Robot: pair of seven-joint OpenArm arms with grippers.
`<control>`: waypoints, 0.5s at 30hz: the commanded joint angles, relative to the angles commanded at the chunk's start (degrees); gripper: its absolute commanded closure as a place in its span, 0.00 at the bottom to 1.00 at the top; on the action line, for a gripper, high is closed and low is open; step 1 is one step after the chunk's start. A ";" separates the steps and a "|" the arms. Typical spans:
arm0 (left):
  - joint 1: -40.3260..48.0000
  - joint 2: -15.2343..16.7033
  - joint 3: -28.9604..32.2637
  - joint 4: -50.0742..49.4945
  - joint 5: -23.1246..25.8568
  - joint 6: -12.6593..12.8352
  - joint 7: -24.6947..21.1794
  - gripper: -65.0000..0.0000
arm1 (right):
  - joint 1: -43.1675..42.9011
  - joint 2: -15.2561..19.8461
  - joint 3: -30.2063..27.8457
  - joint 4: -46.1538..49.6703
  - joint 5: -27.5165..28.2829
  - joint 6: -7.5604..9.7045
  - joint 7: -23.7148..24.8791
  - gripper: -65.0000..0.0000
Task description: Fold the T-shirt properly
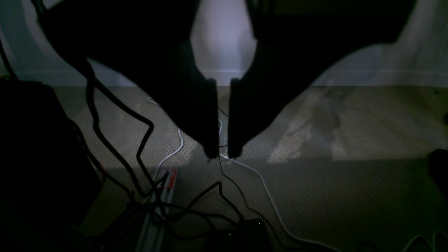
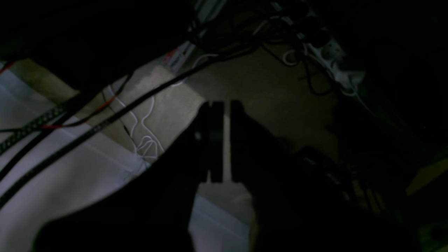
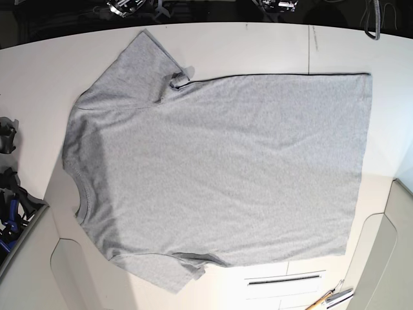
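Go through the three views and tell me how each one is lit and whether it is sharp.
Base view: bright, even, sharp on the T-shirt and the table, edges bowed by a wide lens. Left wrist view: very dark, the left gripper a black silhouette against lit carpet. Right wrist view: darker and soft, the right gripper barely outlined, corners lost in black.

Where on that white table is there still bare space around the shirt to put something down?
The T-shirt covers most of the table. Bare patches: the far-left corner beside the upper sleeve, the strip beyond the hem on the right, and the near edge below the shirt. The near-right corner holds small tools.
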 joint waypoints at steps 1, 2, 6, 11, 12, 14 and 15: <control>0.02 0.02 0.00 0.00 0.00 0.00 0.00 0.91 | 0.00 0.00 0.00 0.13 0.13 0.00 0.00 0.96; 0.02 0.02 0.00 0.00 -0.02 0.00 0.00 0.91 | 0.00 0.00 0.00 0.31 0.50 0.00 0.00 0.96; 0.02 0.00 0.00 0.00 -2.67 0.00 0.02 0.91 | 0.00 0.00 0.00 0.61 0.59 0.00 0.00 0.96; 0.02 0.00 0.00 0.00 -3.87 0.00 0.24 0.91 | 0.00 0.00 0.00 0.61 0.59 0.00 0.00 0.96; 0.02 0.00 0.00 0.00 -3.87 0.00 0.24 0.91 | 0.00 0.00 0.00 0.61 0.59 0.00 0.00 0.96; 0.02 0.00 0.00 0.00 -3.87 0.00 0.24 0.91 | 0.00 0.00 0.00 0.61 0.59 0.00 0.00 0.96; 0.02 0.00 0.00 0.00 -3.87 0.00 0.24 0.91 | 0.00 0.00 0.00 0.61 0.59 0.00 0.00 0.96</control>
